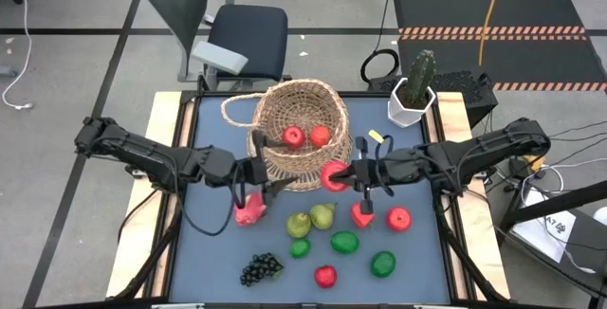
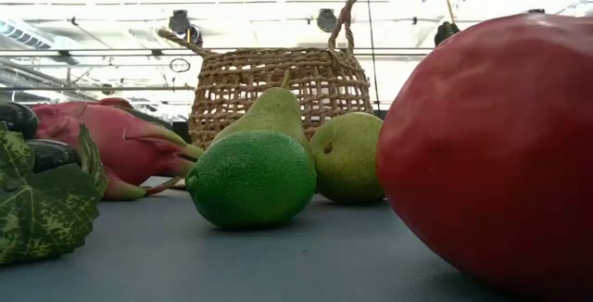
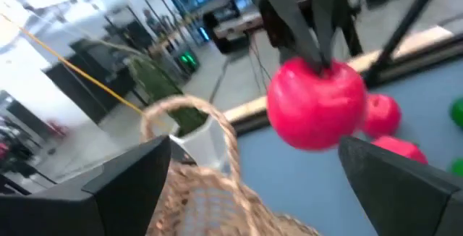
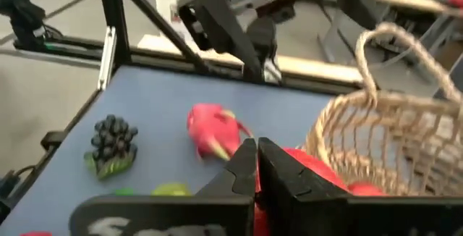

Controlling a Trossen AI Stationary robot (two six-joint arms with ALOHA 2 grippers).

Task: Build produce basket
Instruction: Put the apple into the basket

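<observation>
Currently right hand is pinched on the stem of a red apple, hanging it at the basket rim. Left hand, fingers spread and empty, sits beside the basket, dragon fruit just below on the counter.

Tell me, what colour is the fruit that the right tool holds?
Red. The apple hangs from the right tool, clearest in the left wrist view.

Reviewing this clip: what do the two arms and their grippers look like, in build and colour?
Both arms are black and jointed, built of chunky links, with black cables looping alongside them. The left gripper has two broad, flat, dark fingers with angular edges. The right gripper has matching dark, wedge-shaped fingers; pale lettering, too blurred to read, shows on its body.
</observation>
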